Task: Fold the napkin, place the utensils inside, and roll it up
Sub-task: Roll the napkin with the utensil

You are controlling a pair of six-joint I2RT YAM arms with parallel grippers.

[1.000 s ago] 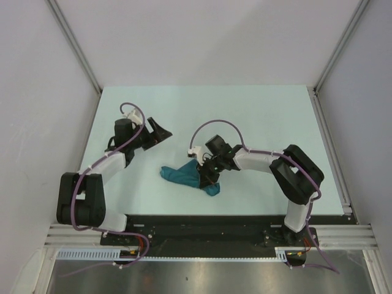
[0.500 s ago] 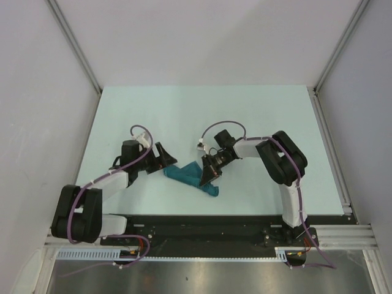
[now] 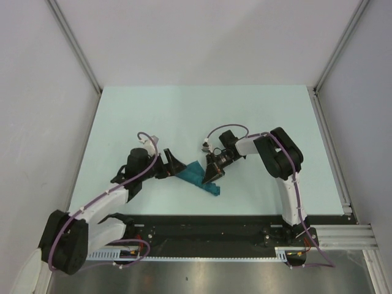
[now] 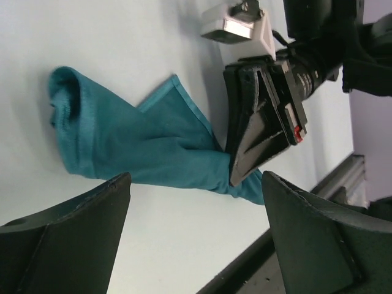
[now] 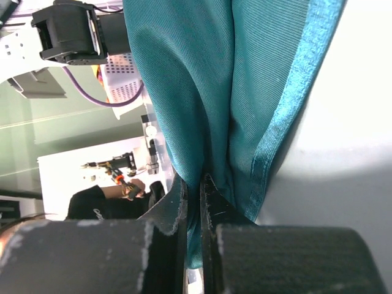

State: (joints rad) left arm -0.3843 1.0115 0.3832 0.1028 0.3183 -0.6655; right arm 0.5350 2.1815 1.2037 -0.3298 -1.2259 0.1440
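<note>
The teal napkin lies bunched into a crumpled strip on the pale table, between my two grippers. My right gripper is shut on a fold of the napkin near its right end, with cloth pinched between the fingers. My left gripper sits just left of the cloth, wide open. In the left wrist view its fingers frame bare table below the napkin, with nothing between them, and the right gripper shows clamped on the cloth. The utensils are out of view.
A black base rail runs along the near edge of the table. White walls with metal corner posts enclose the left, back and right sides. A metal strip borders the table's right edge.
My left arm has swung right and nearer, bringing its open gripper up to the napkin's left end. The right gripper, still shut on the cloth, has held it in place.
</note>
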